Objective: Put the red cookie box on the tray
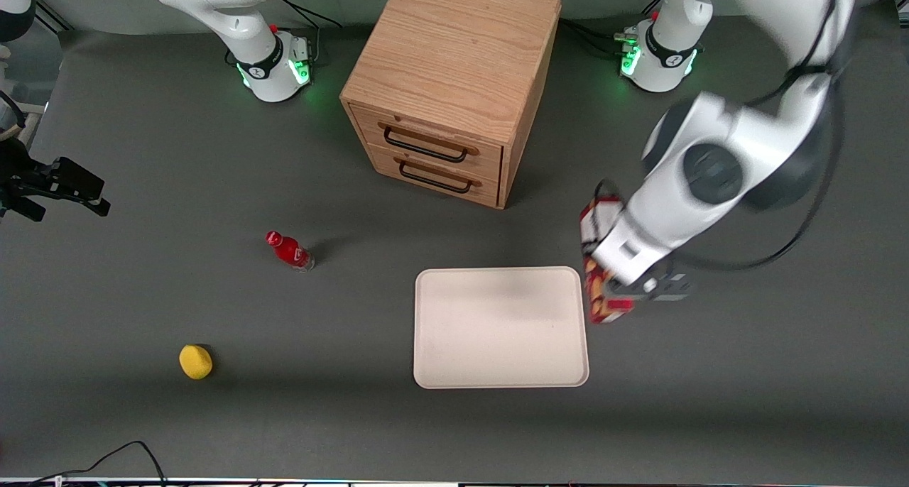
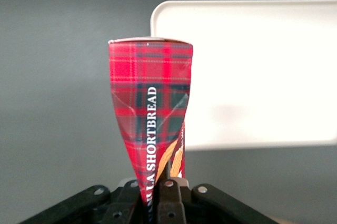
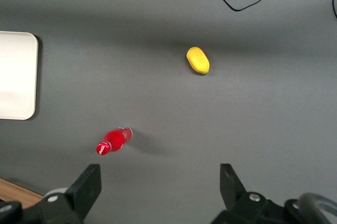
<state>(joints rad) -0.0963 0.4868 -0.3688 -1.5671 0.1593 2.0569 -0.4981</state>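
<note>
Working across the table from the parked arm's end, I pass a yellow lemon-like object (image 1: 195, 361) lying nearer the front camera and a small red bottle (image 1: 290, 250) on its side a little farther from it, both well apart from anything I need. Next comes the wooden drawer cabinet (image 1: 451, 82), its two drawers closed, and in front of it the tray (image 1: 501, 327), cream-white and with nothing on it. Just beside the tray's edge, toward my end of the table, I have the red cookie box (image 1: 601, 267) in my gripper (image 1: 628, 295). My wrist camera shows the tartan carton (image 2: 151, 108) pinched hard between my fingers (image 2: 167, 195), closed tight on its near end so the cardboard creases inward there, while the free end sticks out ahead of me toward the tray (image 2: 253, 71). The box appears lifted clear of the table and hangs over the grey surface next to the tray, not over it. So I judge the pick done and the carry most of the way along; what is left is to bring the box sideways over the tray, lower it onto the flat white surface, and release my grip.
</note>
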